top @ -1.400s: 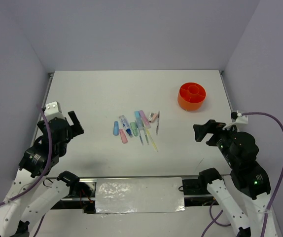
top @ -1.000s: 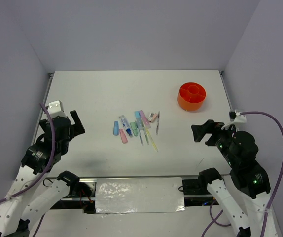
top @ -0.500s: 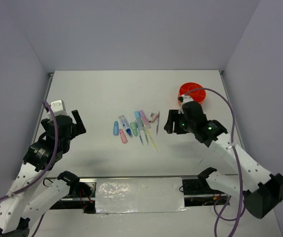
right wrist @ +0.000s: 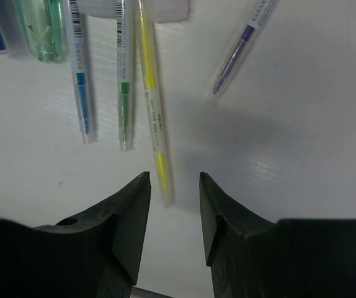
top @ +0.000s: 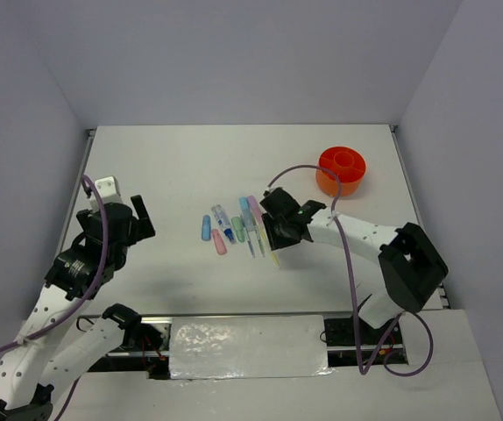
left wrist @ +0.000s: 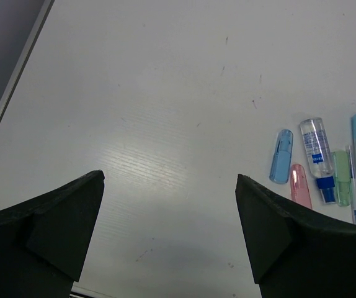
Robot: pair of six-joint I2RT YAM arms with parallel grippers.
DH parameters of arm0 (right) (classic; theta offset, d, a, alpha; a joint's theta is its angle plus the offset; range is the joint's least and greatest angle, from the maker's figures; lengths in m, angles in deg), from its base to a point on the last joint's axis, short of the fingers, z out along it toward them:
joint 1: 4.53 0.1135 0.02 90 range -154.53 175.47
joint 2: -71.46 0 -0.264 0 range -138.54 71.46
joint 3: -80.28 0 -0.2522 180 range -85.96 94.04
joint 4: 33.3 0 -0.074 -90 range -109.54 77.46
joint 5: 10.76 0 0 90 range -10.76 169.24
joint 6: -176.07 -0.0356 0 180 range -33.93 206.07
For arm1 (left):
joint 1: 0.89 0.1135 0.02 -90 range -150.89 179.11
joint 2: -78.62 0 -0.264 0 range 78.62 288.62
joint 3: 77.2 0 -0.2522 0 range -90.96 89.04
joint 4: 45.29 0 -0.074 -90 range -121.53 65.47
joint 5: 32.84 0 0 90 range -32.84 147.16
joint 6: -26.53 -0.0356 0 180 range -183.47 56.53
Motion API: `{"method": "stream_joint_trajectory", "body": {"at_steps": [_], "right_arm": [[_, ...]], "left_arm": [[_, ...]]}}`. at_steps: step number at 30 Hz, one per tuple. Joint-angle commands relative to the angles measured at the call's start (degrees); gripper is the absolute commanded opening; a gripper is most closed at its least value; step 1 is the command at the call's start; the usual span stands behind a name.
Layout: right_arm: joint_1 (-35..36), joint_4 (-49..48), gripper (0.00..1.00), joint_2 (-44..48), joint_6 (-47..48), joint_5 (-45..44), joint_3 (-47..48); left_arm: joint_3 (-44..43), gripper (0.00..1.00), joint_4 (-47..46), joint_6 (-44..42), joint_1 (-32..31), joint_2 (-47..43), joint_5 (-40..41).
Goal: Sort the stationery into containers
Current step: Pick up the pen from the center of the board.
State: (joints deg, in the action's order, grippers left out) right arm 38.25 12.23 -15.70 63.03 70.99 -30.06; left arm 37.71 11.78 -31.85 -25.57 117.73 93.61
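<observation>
Two grippers in view. Nearest the bases, my left gripper [left wrist: 169, 183] hangs well left of the stationery row [top: 234, 226], jaws wide, holding nothing. My right gripper [right wrist: 175, 180] sits low at the row's near right end. Its jaws are narrow, and the near tip of the yellow pen [right wrist: 150, 93] lies in the gap; I can't tell if it touches. The green pen [right wrist: 123, 93] lies just left of the yellow and the purple pen [right wrist: 240, 53] to its right. The orange pot [top: 341, 170] stands far right of the row, on the table [top: 173, 167].

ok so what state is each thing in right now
left gripper, open, holding nothing
thin yellow plastic pen, flat on table, not gripped
right gripper, narrowly open, straddling that pen's end
other pastel stationery, lying flat in a row
round orange plastic organiser pot, upright, nothing seen inside
</observation>
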Motion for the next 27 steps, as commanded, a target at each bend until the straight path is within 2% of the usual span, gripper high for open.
{"method": "stream_joint_trajectory", "body": {"at_steps": [1, 7, 12, 18, 20, 21, 23, 26, 27], "right_arm": [[0.19, -3.03, 0.44, -2.48, 1.86, -1.24, 3.34], [0.37, -4.87, 0.43, -6.53, 2.92, -0.37, 3.43], [0.37, -5.75, 0.43, -5.75, 2.75, -0.19, 2.9], [0.37, -5.75, 0.46, 0.12, 3.01, -0.45, 1.76], [0.02, -5.41, 0.46, 2.24, 3.18, -0.19, 1.06], [0.02, -5.05, 0.47, 4.34, 3.1, -0.45, 0.97], [-0.51, -3.57, 0.47, 6.55, 2.84, -0.89, 0.79], [-2.26, -0.32, 0.48, 11.12, 2.31, -2.12, 1.05], [-2.96, 0.57, 0.48, 13.91, 2.22, -2.56, 0.97]], "left_arm": [[0.18, 0.99, -1.65, -0.94, -0.1, -0.44, -0.85], [0.18, 0.99, -1.83, -1.21, -0.1, 0.44, -1.55], [0.18, 0.99, -2.0, -1.38, -0.1, 0.52, -1.9], [-0.7, 0.99, -1.92, -0.77, -0.1, 2.28, -5.14], [-2.8, 0.99, 0.79, 2.99, -0.1, 4.72, -6.65], [-3.42, 0.99, 0.9, 6.41, -0.36, 5.88, -10.22], [-2.29, 0.99, -1.46, 9.58, -2.19, 7.9, -13.15], [0.96, 0.99, -7.44, 17.58, -11.06, 13.6, -10.61], [1.23, 0.99, -9.89, 21.61, -15.96, 17.97, -10.17]]}}
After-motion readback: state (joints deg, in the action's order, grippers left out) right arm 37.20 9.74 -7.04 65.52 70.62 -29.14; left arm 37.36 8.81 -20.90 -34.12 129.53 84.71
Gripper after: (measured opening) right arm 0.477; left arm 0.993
